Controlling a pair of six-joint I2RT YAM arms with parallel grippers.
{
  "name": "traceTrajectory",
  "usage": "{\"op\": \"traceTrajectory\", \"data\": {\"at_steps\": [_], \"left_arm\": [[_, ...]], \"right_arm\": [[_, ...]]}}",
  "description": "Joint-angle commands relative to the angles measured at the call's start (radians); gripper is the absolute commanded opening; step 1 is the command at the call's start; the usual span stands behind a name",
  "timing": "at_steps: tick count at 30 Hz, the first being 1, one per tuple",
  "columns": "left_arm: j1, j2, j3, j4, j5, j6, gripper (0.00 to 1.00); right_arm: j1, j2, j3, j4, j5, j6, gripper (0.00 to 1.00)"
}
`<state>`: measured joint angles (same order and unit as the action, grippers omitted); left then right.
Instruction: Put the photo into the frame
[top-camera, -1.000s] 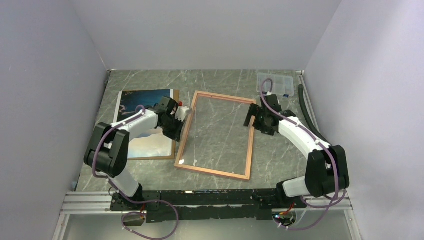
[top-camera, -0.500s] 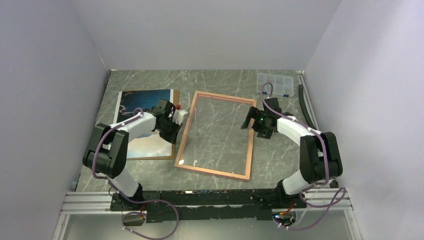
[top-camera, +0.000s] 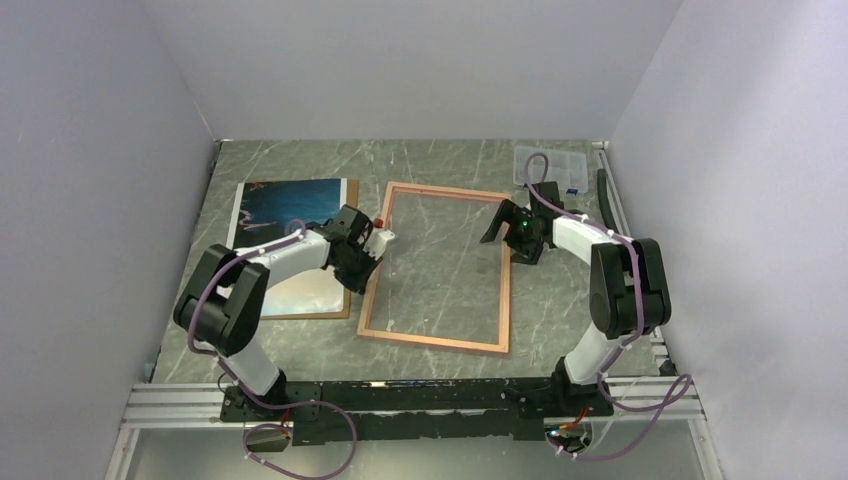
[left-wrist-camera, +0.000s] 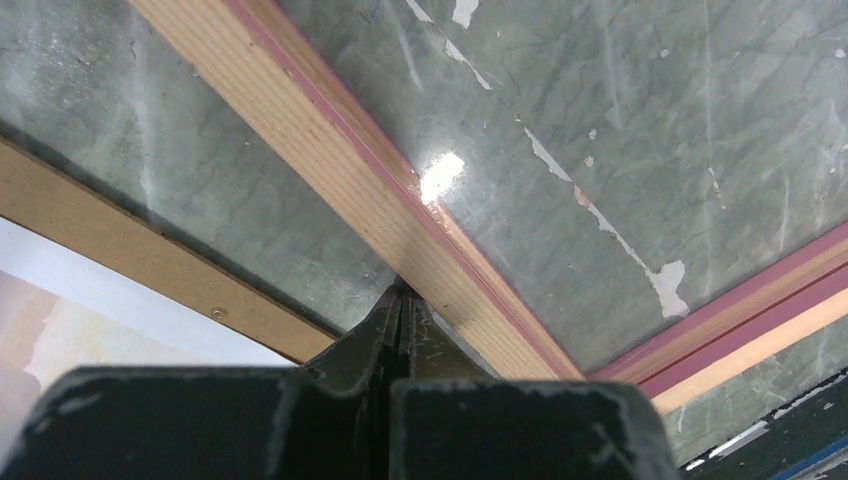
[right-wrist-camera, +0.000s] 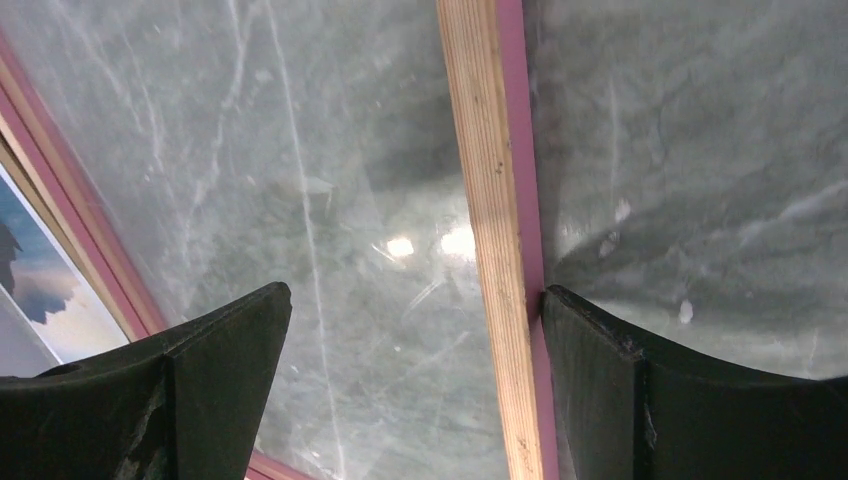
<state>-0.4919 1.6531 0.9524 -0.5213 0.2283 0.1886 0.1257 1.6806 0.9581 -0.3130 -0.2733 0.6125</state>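
Observation:
The frame (top-camera: 445, 268) lies flat in the middle of the table, tan wood side up. The photo (top-camera: 290, 215) of sea and sky lies face up on a brown backing board (top-camera: 310, 314) to the frame's left. My left gripper (top-camera: 371, 260) is shut and empty, its tips (left-wrist-camera: 400, 292) against the outer edge of the frame's left rail (left-wrist-camera: 330, 150). My right gripper (top-camera: 510, 227) is open and straddles the right rail (right-wrist-camera: 490, 200). Its right finger (right-wrist-camera: 610, 380) touches the rail's pink outer edge. The photo's corner shows in the right wrist view (right-wrist-camera: 25, 265).
A clear plastic organiser box (top-camera: 548, 166) stands at the back right. A black strip (top-camera: 608, 205) lies along the right wall. Grey walls close in the table on three sides. The board's edge (left-wrist-camera: 100, 215) lies close beside the frame.
The frame has turned and now lies straighter, its near left corner shifted right. My left gripper moved right against the left rail. My right gripper moved slightly left and toward the back.

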Motion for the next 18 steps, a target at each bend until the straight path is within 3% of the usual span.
{"op": "traceTrajectory", "data": {"at_steps": [1,5,8,9,12,15,18], "left_arm": [[-0.016,0.020,0.037,-0.012,0.009,-0.021,0.03],[0.005,-0.024,0.108,-0.110,0.014,-0.021,0.03],[0.112,-0.066,0.222,-0.245,0.046,-0.001,0.07],[0.154,-0.077,0.264,-0.284,0.059,0.015,0.13],[0.312,-0.096,0.394,-0.386,0.082,0.085,0.47],[0.513,-0.073,0.507,-0.461,0.119,0.156,0.65],[0.719,-0.001,0.597,-0.506,0.135,0.223,0.75]], "right_arm": [[-0.009,0.014,0.098,-0.001,-0.015,0.004,0.99],[-0.007,-0.055,0.094,-0.048,0.105,0.032,0.99],[0.016,-0.165,0.063,-0.028,0.168,0.072,0.99],[0.039,-0.192,0.067,-0.028,0.189,0.080,0.99],[0.159,-0.213,0.127,-0.074,0.264,0.102,0.99],[0.316,-0.164,0.211,-0.081,0.308,0.144,0.99],[0.478,-0.070,0.321,-0.076,0.334,0.175,0.99]]}}
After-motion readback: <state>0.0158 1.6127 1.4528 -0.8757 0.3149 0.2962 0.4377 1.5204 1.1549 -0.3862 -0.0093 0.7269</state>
